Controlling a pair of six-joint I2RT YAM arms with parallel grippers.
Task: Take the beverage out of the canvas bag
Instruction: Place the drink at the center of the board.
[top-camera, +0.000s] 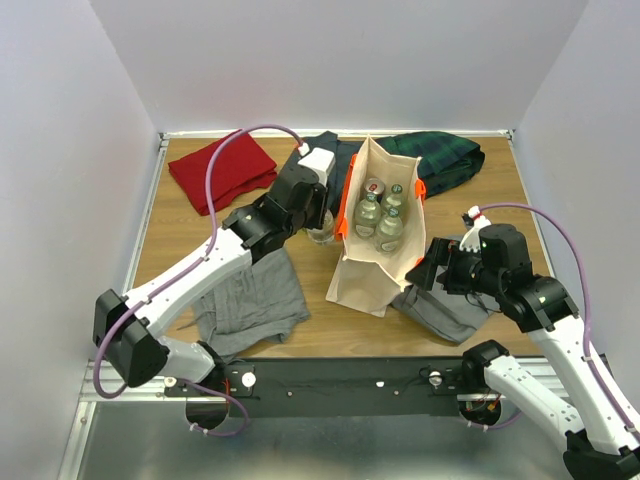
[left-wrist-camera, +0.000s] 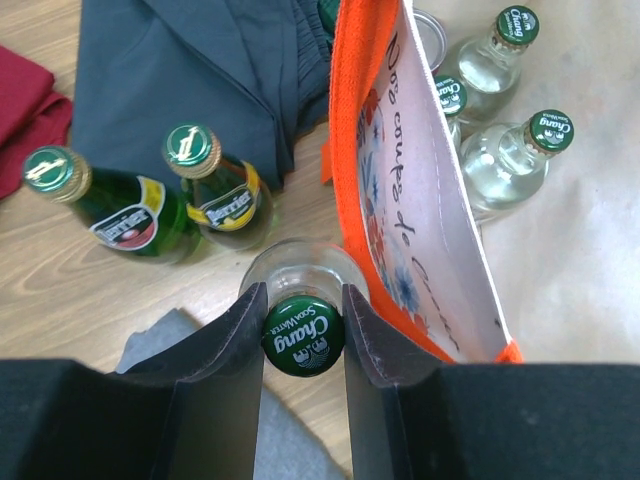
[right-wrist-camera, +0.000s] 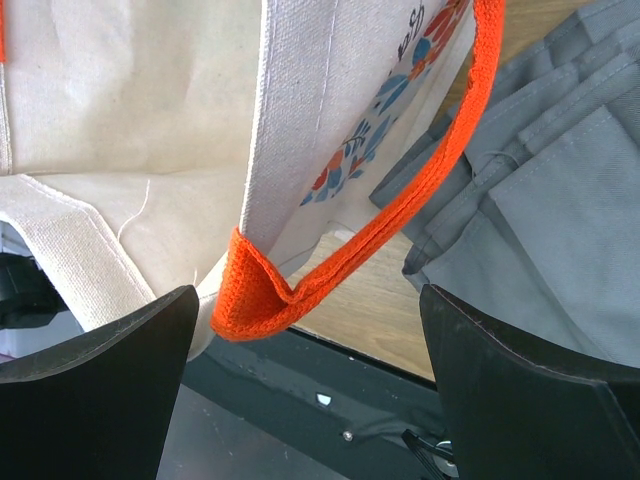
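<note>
The beige canvas bag (top-camera: 365, 262) with orange handles stands open mid-table. It holds three clear green-capped bottles (top-camera: 389, 230) and a can (top-camera: 374, 186), which also show in the left wrist view (left-wrist-camera: 520, 150). My left gripper (top-camera: 318, 214) is just outside the bag's left wall (left-wrist-camera: 420, 200). There it (left-wrist-camera: 303, 300) is shut on the neck of a clear Chang soda water bottle (left-wrist-camera: 303, 335), which is upright. My right gripper (top-camera: 425, 272) is open at the bag's right side. An orange handle (right-wrist-camera: 262, 295) hangs between its fingers (right-wrist-camera: 308, 300), untouched.
Two green Perrier bottles (left-wrist-camera: 215, 185) (left-wrist-camera: 95, 205) stand on the wood left of the held bottle. Red cloth (top-camera: 222, 170), dark clothing (top-camera: 335, 155) and green plaid cloth (top-camera: 445, 160) lie at the back. Grey clothes lie at front left (top-camera: 248, 300) and front right (top-camera: 450, 310).
</note>
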